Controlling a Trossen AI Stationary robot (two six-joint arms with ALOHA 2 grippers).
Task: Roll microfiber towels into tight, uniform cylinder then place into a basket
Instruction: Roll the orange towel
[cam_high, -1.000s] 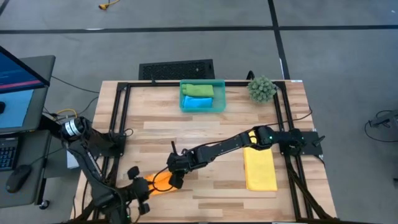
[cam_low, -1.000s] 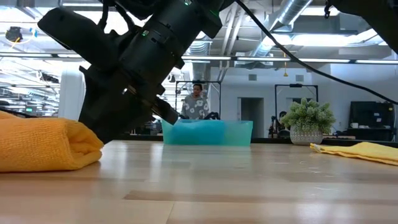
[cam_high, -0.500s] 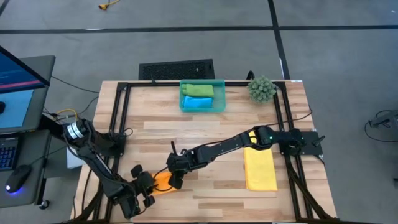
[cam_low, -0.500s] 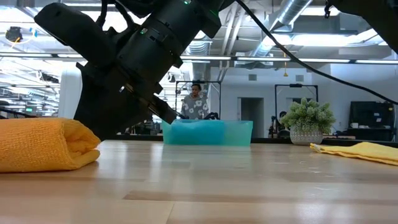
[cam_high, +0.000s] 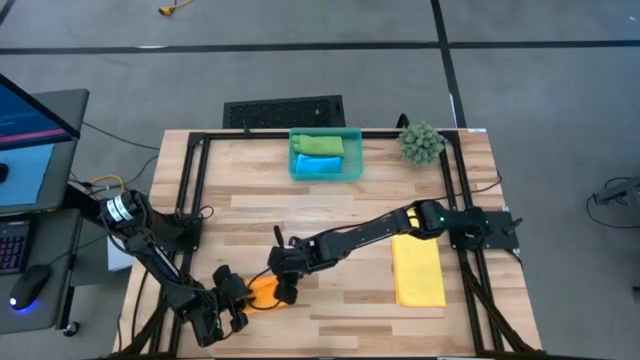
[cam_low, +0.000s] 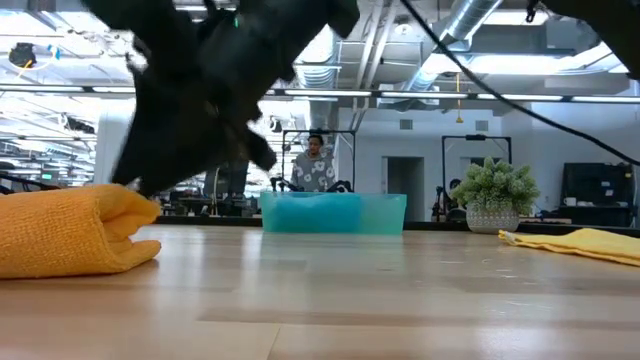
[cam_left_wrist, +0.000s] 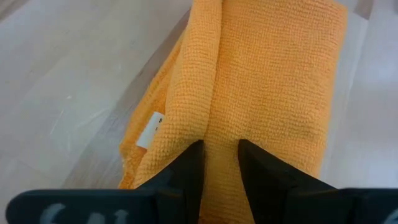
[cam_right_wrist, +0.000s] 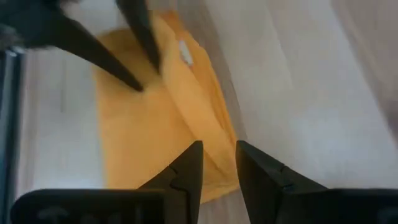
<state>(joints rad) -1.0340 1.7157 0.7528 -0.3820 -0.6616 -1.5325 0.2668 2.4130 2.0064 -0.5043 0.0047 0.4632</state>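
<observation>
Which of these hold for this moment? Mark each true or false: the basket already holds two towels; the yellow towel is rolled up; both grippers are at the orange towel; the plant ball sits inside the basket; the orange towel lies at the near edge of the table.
1. The basket holds a green towel and a blue towel. True.
2. The yellow towel is rolled. False: it lies flat on the table's right side.
3. The left gripper and right gripper are both at the orange towel. True.
4. The plant ball sits inside the basket. False: it stands on the table, right of the basket.
5. The orange towel lies near the table's front edge. True.
</observation>
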